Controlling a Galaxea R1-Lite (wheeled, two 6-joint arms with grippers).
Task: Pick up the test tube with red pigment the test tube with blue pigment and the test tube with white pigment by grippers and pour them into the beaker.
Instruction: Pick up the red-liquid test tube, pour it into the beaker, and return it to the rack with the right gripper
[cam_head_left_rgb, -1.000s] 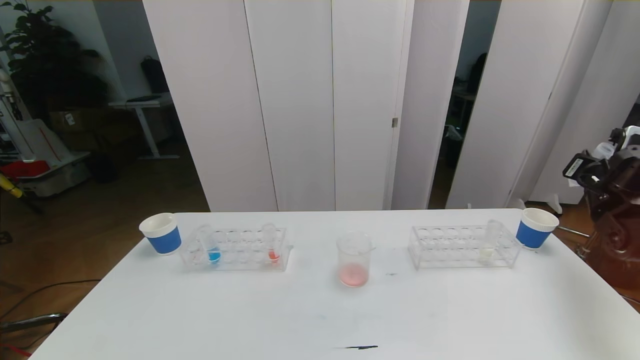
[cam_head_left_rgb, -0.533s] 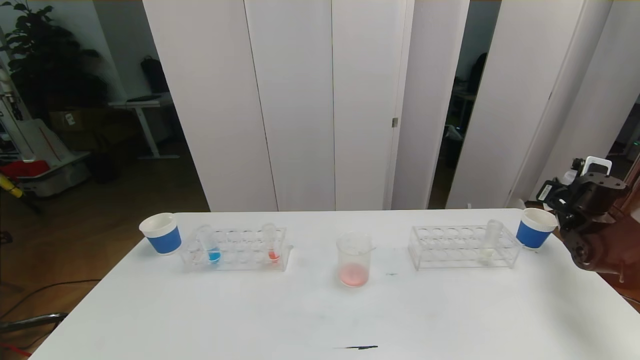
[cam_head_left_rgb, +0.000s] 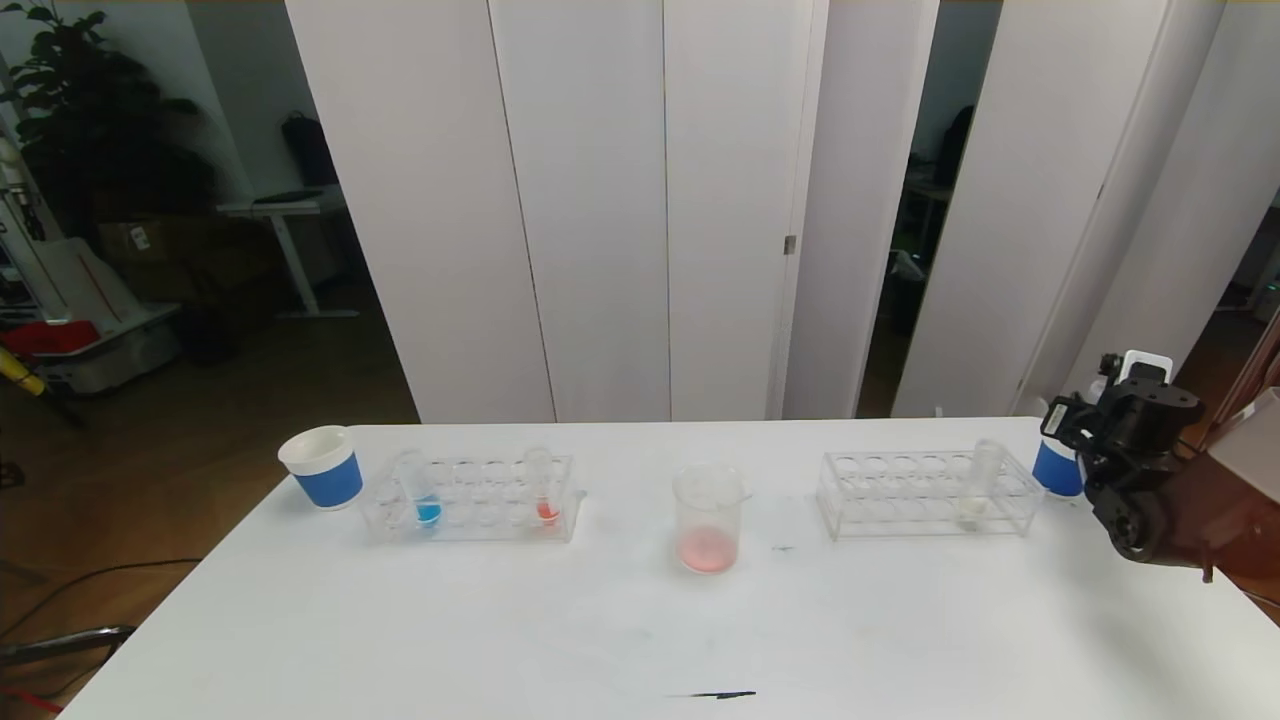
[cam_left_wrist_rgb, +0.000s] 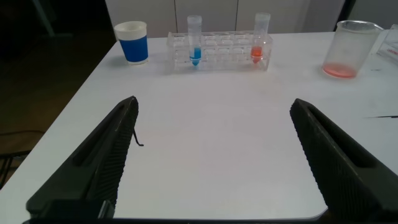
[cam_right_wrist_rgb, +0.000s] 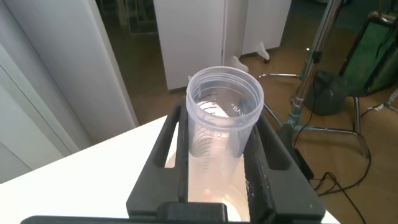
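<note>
White panels stand behind the white table (cam_head_left_rgb: 640, 620), wood floor on both sides. Right gripper (cam_right_wrist_rgb: 214, 140) at the table's right edge, clamped on an empty tube (cam_right_wrist_rgb: 224, 115). Left gripper (cam_left_wrist_rgb: 214, 158) gapes wide over the near table. Beaker (cam_head_left_rgb: 709, 518) stands mid-table, pink inside.

You have a smooth, matt white table (cam_head_left_rgb: 500, 620) under clear, glossy glass — the beaker (cam_head_left_rgb: 709, 518) — and two transparent plastic racks (cam_head_left_rgb: 470, 500) (faintly reflective). The right gripper (cam_right_wrist_rgb: 214, 155) is matt black plastic, jaws clamping a clear ribbed plastic tube (cam_right_wrist_rgb: 221, 118).
</note>
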